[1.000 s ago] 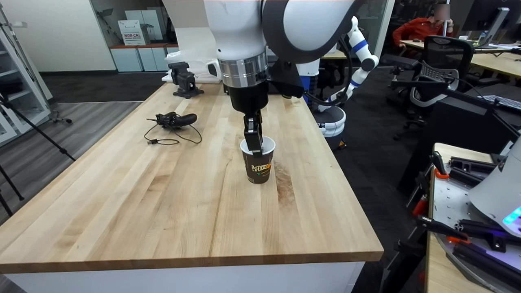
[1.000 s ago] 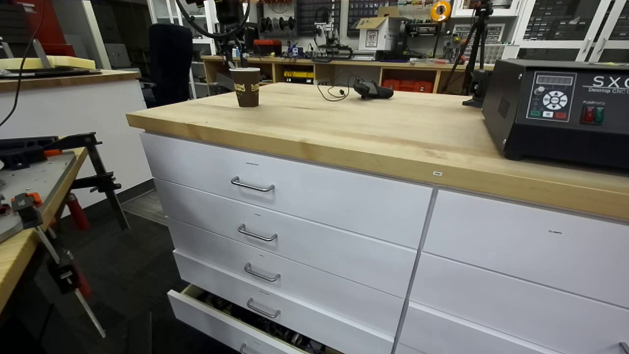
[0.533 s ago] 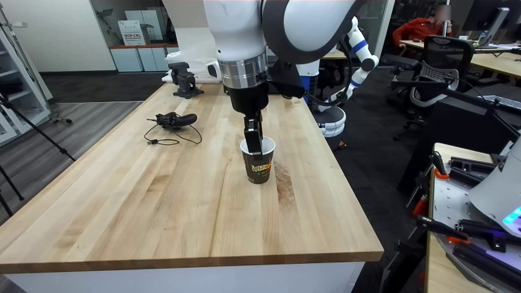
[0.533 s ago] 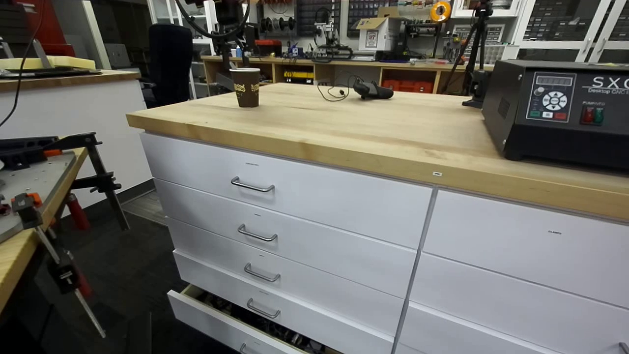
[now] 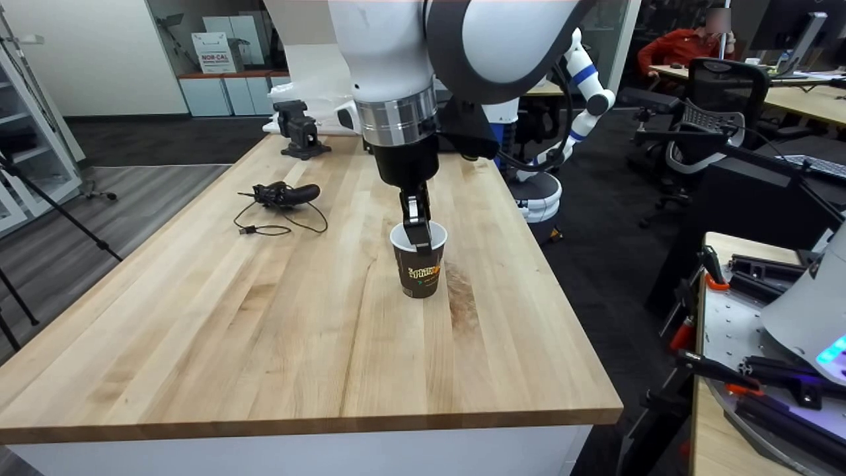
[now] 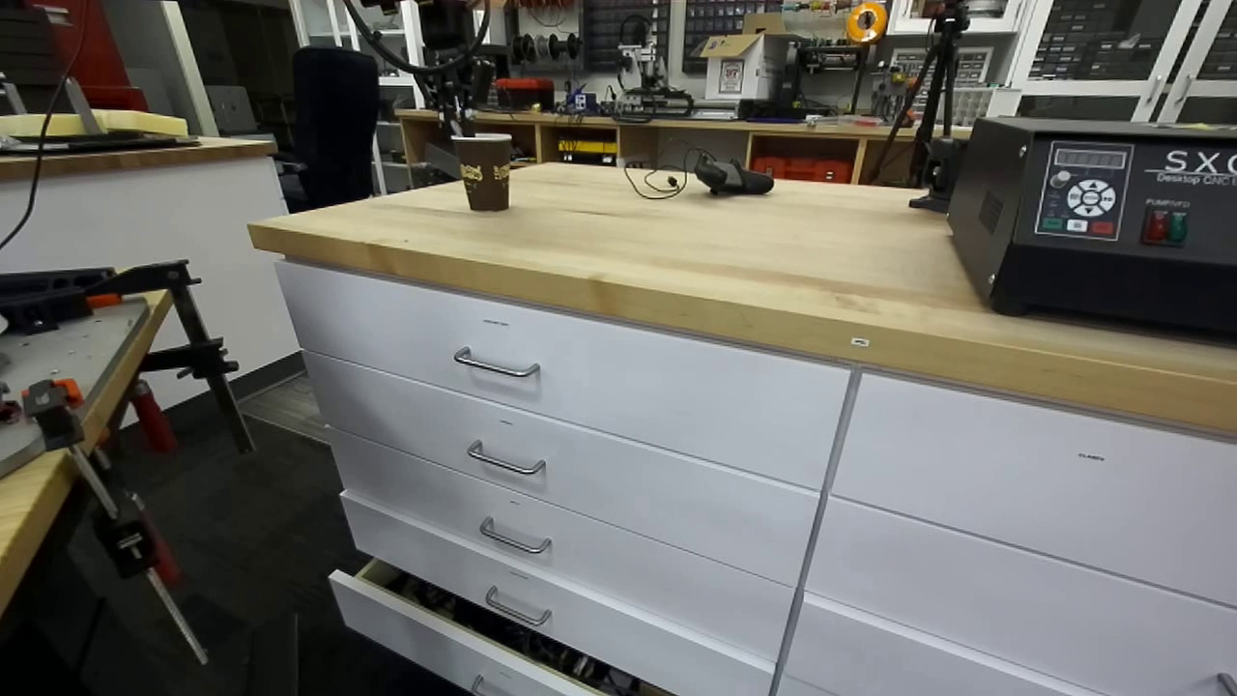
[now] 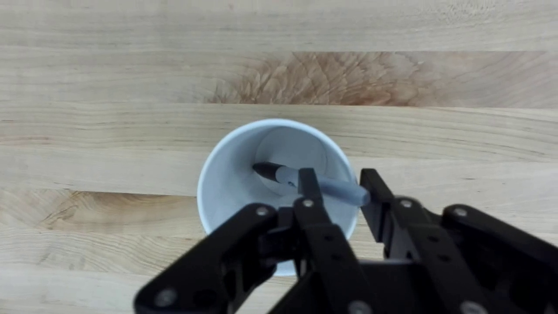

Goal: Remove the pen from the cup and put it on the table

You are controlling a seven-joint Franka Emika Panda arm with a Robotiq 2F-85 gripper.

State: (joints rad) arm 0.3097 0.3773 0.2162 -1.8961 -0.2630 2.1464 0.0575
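Observation:
The brown paper cup (image 5: 420, 276) with a white rim stands upright on the light wood table (image 5: 264, 357). The cup (image 6: 486, 176) and table (image 6: 725, 253) also show in an exterior view. In the wrist view the grey pen (image 7: 344, 191) with a dark end leans inside the cup (image 7: 220, 187), its grey end at the rim on the right. My gripper (image 7: 338, 185) is open: one finger is over the cup, crossing the pen, the other past the right rim, close beside the pen's end. I cannot tell whether it touches. In both exterior views my gripper (image 5: 420, 243) (image 6: 458, 121) is at the cup's mouth.
A black cable bundle (image 5: 284, 196) lies on the table. A black mount (image 5: 303, 132) stands at the far end. A black control box (image 6: 1111, 222) sits on the table. A side bench (image 5: 740, 311) with clamps stands apart. A lower drawer (image 6: 454, 628) is open.
My gripper has shifted slightly to the right and turned a little over the cup in an exterior view. The cup has not moved.

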